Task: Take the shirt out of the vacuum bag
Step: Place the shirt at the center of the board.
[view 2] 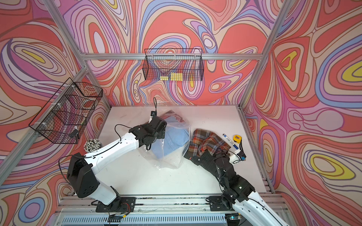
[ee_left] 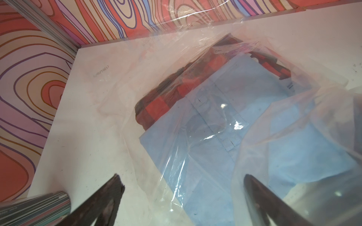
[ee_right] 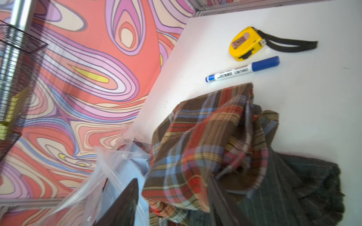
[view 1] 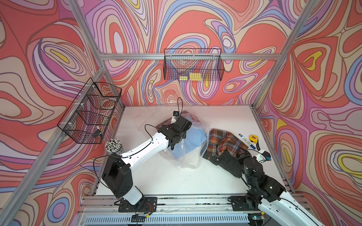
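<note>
The vacuum bag (view 1: pixel 184 156) (view 2: pixel 170 162) lies crumpled mid-table, clear and crinkly. Inside it a light blue shirt (view 1: pixel 195 140) (ee_left: pixel 205 156) rests on a red-checked one (ee_left: pixel 156 109). Outside the bag, to its right, a brown plaid shirt (view 1: pixel 223 142) (view 2: pixel 207 142) (ee_right: pixel 195 146) is heaped on a dark striped garment (view 1: pixel 225 160) (ee_right: pixel 293 185). My left gripper (ee_left: pixel 182 176) hovers open over the bag's near part, one finger behind plastic film. My right gripper (ee_right: pixel 172 179) stands at the plaid shirt's near edge, jaws apart and empty, the plaid cloth lying beyond them.
A blue-capped marker (view 1: pixel 245 140) (ee_right: pixel 242 69) and a yellow tape measure (view 1: pixel 254 138) (ee_right: pixel 246 44) lie just beyond the plaid shirt, by the right wall. Wire baskets hang on the back wall (view 1: pixel 193 66) and left rail (view 1: pixel 92 111). A bundle of sticks (view 1: pixel 113 145) stands at the left.
</note>
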`<state>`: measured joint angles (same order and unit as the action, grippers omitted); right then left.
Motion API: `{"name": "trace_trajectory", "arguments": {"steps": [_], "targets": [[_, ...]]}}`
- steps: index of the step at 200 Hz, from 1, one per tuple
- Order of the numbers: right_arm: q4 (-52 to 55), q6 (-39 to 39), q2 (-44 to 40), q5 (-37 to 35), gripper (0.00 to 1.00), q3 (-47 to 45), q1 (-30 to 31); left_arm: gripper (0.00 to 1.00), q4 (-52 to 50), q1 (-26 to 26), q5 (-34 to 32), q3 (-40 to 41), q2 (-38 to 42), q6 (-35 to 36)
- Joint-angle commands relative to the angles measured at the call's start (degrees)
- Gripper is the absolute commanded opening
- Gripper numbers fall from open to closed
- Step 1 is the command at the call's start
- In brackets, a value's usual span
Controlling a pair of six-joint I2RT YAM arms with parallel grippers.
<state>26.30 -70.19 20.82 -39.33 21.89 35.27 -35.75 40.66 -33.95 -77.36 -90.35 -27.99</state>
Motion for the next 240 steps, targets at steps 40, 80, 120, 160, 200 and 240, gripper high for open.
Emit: {"name": "trace_trajectory", "arguments": {"steps": [40,80,120,160,200,240], "targets": [[-14.5,5.5,20.4,14.9,0.65,7.1,-0.3,0.99,-0.6,-1.1,-1.1,0.1,1.4,0.5],[-28.8,13.0,31.7,10.2,0.7,10.2,-1.0,0.99,-0.6,-1.3,-1.9,0.7,1.1,0.5],[-38.5,14.9,36.5,19.2,0.69,10.5,-10.0,0.99,0.6,-1.3,-2.3,1.7,1.9,0.9],[-48.4,13.0,47.3,26.4,0.7,5.8,-14.0,0.99,0.9,-1.6,-1.8,1.6,1.0,0.5],[-69.3,5.4,62.9,26.9,0.69,-6.3,-14.1,0.99,0.8,-2.0,-1.5,1.6,0.9,0.5],[-82.2,0.3,74.6,29.4,0.67,-9.6,-14.1,0.99,0.4,-2.0,-0.9,1.1,1.8,0.2]]}}
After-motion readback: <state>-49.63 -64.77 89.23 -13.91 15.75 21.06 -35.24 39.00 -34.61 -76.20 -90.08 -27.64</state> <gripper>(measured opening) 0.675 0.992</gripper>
